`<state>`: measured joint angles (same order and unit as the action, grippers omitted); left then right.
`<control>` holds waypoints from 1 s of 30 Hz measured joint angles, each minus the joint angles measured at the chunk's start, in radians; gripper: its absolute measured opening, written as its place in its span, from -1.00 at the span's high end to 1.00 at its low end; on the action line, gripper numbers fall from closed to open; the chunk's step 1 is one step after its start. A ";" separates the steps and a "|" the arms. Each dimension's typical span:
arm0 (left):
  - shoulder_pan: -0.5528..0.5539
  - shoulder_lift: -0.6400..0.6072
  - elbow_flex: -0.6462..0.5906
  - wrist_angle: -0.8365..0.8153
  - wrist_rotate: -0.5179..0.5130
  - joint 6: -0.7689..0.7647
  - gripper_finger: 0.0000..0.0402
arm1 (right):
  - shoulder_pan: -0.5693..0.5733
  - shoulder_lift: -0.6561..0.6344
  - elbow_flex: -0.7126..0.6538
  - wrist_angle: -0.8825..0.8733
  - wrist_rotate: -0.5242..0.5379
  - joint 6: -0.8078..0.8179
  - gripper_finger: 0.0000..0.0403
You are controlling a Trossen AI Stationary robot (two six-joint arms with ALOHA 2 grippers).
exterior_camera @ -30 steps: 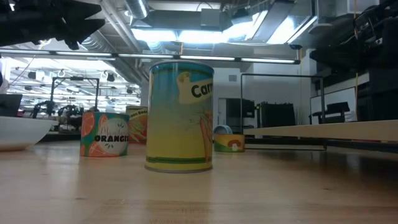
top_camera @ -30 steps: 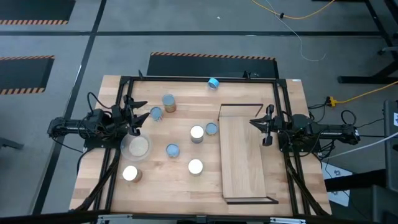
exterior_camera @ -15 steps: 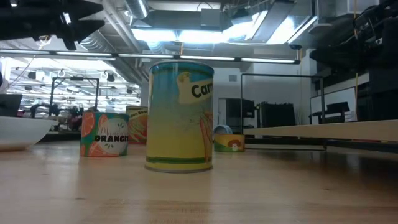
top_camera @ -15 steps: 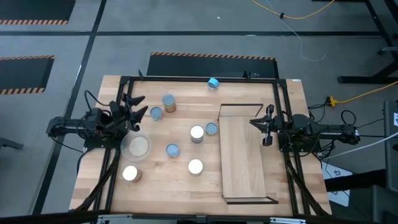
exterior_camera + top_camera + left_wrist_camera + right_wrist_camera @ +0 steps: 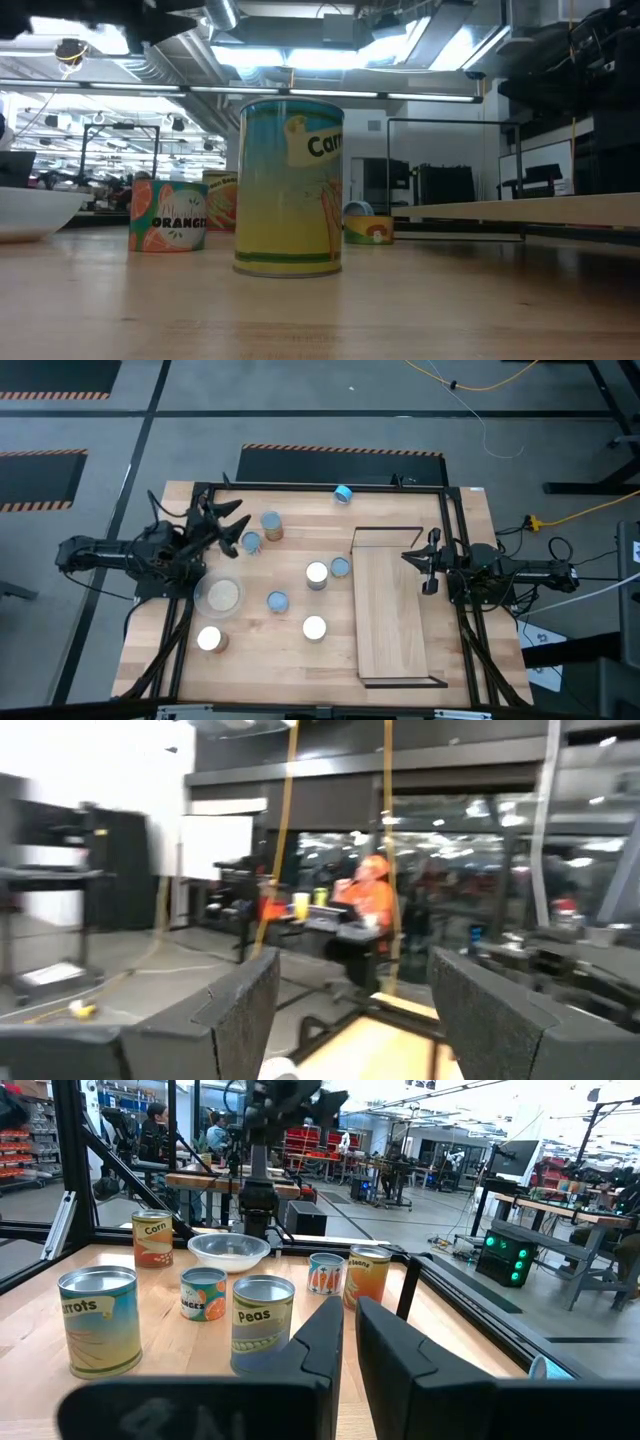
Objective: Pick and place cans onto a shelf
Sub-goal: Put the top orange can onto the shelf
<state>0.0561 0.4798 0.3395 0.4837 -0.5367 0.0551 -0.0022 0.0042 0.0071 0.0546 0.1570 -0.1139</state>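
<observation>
A wood-plank table (image 5: 400, 510) is standing on a grey floor marked with orange-and-black striped strips, and a workshop with benches and strip lights is showing beyond it. The left gripper (image 5: 228, 523) is hovering above the table's left side with its fingers spread apart and nothing between them, just beside a blue-topped can (image 5: 251, 542) and a tan-sided can (image 5: 271, 524). A clear round dish (image 5: 220, 596) is lying near that arm, with a shiny-topped can (image 5: 210, 639) beyond it towards the front edge. The right gripper (image 5: 425, 567) is resting over the right edge of the shelf (image 5: 390, 610), its fingers nearly closed with only a narrow gap and gripping nothing. The shelf, a pale board with a thin black frame at its ends, is lying on the table's right half and carrying no cans. Between the two arms, a white-topped can (image 5: 317, 574) and a blue-topped can (image 5: 340, 567) are standing close together just left of the shelf, while another blue-topped can (image 5: 277, 601) and another white-topped can (image 5: 314, 627) are standing apart nearer the front. A small blue can (image 5: 343, 493) is lying at the far edge.
</observation>
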 joint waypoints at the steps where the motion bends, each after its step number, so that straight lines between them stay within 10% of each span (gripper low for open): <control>1: 0.013 0.030 0.022 0.000 0.000 0.000 -0.24 | 0.000 0.000 0.000 0.000 0.000 0.000 0.81; 30: 0.100 0.689 0.258 -0.109 0.008 -0.053 -0.24 | 0.000 0.000 0.000 0.000 0.000 -0.004 0.81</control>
<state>0.1562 1.1684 0.5980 0.3744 -0.5286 0.0017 -0.0025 0.0043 0.0071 0.0547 0.1574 -0.1177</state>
